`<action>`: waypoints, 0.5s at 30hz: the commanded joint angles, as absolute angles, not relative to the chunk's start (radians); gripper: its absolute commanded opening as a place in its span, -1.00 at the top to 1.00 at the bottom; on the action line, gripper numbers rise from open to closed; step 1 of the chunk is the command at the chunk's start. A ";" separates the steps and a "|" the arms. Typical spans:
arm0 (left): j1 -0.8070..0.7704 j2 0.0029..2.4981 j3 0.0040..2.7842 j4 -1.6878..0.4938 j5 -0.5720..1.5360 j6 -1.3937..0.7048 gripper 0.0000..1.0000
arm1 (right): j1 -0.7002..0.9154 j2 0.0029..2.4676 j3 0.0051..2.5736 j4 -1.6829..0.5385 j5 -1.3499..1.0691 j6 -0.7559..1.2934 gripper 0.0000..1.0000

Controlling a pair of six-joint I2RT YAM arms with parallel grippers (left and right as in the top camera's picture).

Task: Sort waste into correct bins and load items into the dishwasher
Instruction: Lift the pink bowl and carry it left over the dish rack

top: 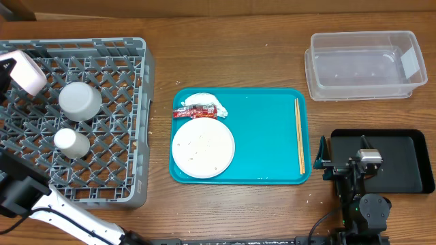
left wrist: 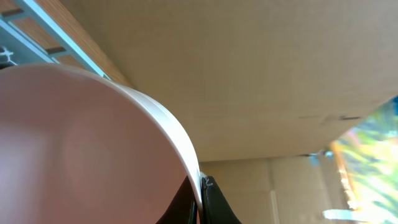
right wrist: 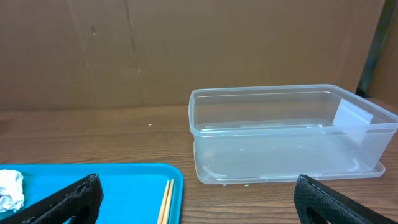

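My left claw (left wrist: 198, 202) is clamped on the rim of a small pink bowl (left wrist: 81, 149), held well left of the teal tray (top: 266, 129). My right claw (right wrist: 196, 202) gapes wide and empty just right of that tray, near the chopsticks (top: 300, 136) along its right edge.

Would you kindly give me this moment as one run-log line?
left gripper shut on pink bowl over dish rack | right gripper open, empty | plate, napkin, wrapper, chopsticks on teal tray
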State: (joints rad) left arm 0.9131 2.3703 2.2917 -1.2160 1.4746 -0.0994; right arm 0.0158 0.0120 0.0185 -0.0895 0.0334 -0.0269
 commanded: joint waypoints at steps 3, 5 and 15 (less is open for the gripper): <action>0.958 2.459 2.310 -1.264 1.580 -0.045 0.92 | 0.022 0.003 0.008 -0.081 0.041 -0.031 -1.00; 0.973 2.477 2.310 -1.272 1.575 -0.045 0.92 | 0.022 0.003 0.008 -0.081 0.041 -0.031 -0.99; 1.038 2.491 2.310 -1.373 1.222 -0.048 0.80 | 0.022 0.003 0.008 -0.081 0.041 -0.031 -0.99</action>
